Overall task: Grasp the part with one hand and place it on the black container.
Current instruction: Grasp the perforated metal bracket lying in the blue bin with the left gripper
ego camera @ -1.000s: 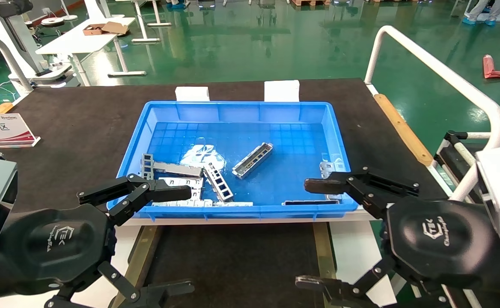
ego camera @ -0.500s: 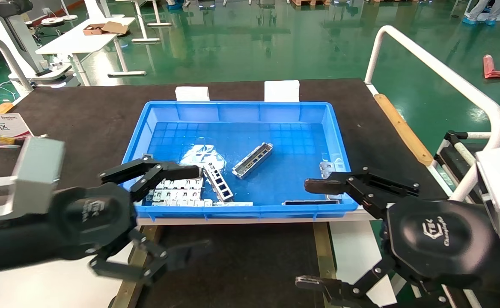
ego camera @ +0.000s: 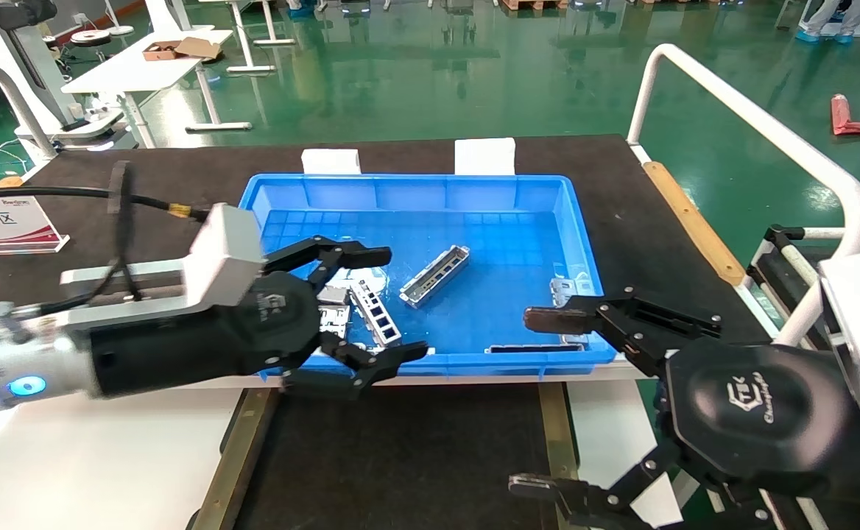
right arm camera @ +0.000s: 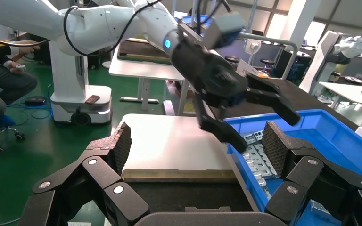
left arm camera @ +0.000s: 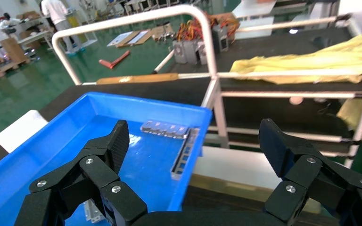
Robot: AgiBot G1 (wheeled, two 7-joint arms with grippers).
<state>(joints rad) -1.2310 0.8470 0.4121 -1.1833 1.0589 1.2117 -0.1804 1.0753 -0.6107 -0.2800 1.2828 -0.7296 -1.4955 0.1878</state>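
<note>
The left tool hung wide open over the blue bin's lower-left corner, holding nothing. The part lay slanted on the bin floor at frame centre, just right of that tool. The right tool waited open at lower right, beside the black container at bottom centre.

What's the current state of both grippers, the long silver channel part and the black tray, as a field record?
left gripper: open, empty, over the near-left end of the blue plastic bin
right gripper: open, empty, parked by the bin's near-right corner
part: long silver-grey metal U-channel strip, lying diagonally on the bin floor, untouched
black container: shallow matte-black tray with olive side rails, in front of the bin, nothing visible on it
</note>
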